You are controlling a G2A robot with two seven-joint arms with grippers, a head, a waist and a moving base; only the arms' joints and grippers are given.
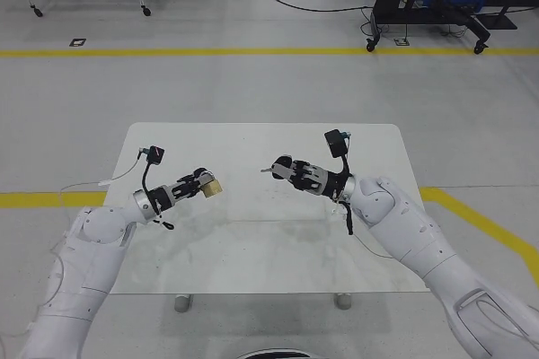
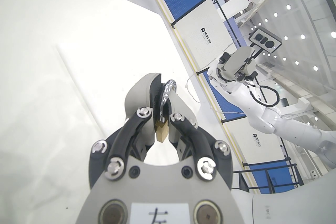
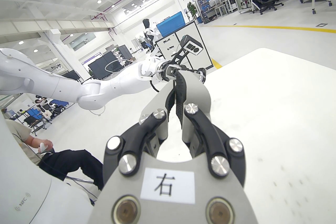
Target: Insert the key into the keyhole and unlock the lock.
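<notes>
— Where's the lock [image 1: 214,187]?
— Left of the middle of the table [image 1: 251,242], clamped in the left gripper [image 1: 205,184]. From above you only see its brass body at the gripper's tip.
— And up close?
— The left wrist view adds the silver shackle [image 2: 168,89], pinched between the pads, with a bit of brass showing nearer the palm.
— The key [image 1: 266,168]?
— Right of the middle. From above it's a thin stub poking out of the right gripper [image 1: 277,167], pointing left at the lock, apart from it.
— Does the right wrist view show it?
— No, there the fingers [image 3: 191,93] are pressed together and hide it. Farther off you see the left gripper facing this way.
</notes>
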